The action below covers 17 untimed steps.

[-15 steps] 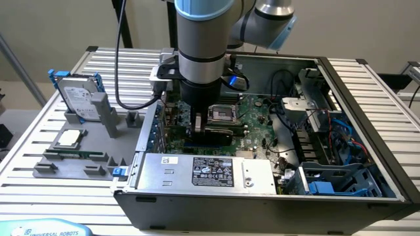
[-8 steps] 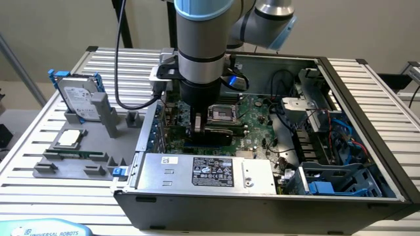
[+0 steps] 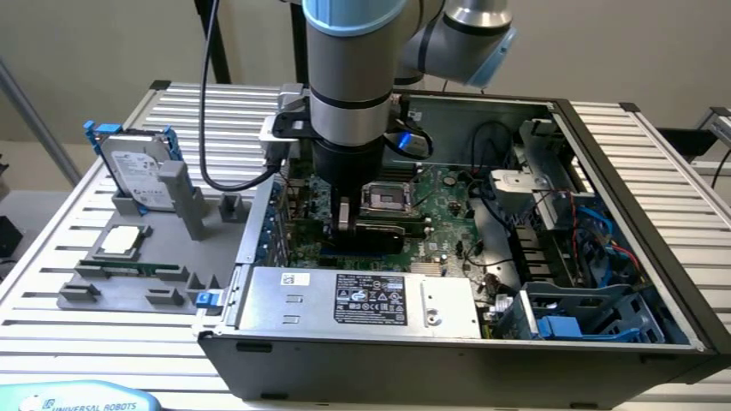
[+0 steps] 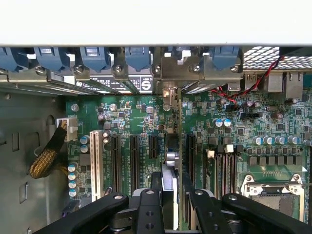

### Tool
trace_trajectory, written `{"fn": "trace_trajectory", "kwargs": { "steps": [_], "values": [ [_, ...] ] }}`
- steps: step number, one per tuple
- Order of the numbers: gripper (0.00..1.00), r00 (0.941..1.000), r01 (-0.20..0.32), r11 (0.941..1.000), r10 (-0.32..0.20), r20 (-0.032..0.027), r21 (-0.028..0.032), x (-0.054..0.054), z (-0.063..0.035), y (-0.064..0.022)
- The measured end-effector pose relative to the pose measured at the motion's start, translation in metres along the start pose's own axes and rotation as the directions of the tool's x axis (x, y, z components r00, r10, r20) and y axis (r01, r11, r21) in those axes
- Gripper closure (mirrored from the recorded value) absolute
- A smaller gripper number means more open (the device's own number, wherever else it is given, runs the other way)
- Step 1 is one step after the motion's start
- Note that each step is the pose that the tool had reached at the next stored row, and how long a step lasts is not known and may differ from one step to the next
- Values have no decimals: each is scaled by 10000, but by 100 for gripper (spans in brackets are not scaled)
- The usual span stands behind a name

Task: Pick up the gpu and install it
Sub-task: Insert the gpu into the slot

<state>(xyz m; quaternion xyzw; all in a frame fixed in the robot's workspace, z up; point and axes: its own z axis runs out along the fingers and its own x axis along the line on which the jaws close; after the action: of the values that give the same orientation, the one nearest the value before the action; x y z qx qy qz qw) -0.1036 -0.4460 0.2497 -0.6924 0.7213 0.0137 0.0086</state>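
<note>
The gpu shows edge-on in the wrist view, a thin upright card between my two black fingers. Its silver end bracket sits at the case's rear slot openings. My gripper is shut on the gpu and holds it over the black expansion slots of the green motherboard. In the exterior view my gripper reaches down inside the open computer case, with the card's black face low over the board. Whether the card's edge sits in a slot is hidden.
A CPU socket lies beside the card. The power supply lies along the case's near side, and cables run on the exterior view's right. Outside, a grey fixture holds a hard drive in a blue frame, a chip and a memory stick.
</note>
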Motion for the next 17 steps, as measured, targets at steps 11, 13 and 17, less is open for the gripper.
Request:
{"fn": "trace_trajectory", "kwargs": {
  "steps": [11,13,17],
  "values": [
    [73,10000,1,10000,-1,-2,-1,1,16,0],
    [73,10000,0,10000,0,0,0,1,19,0],
    [73,10000,0,10000,0,-2,-1,0,22,0]
  ]
}}
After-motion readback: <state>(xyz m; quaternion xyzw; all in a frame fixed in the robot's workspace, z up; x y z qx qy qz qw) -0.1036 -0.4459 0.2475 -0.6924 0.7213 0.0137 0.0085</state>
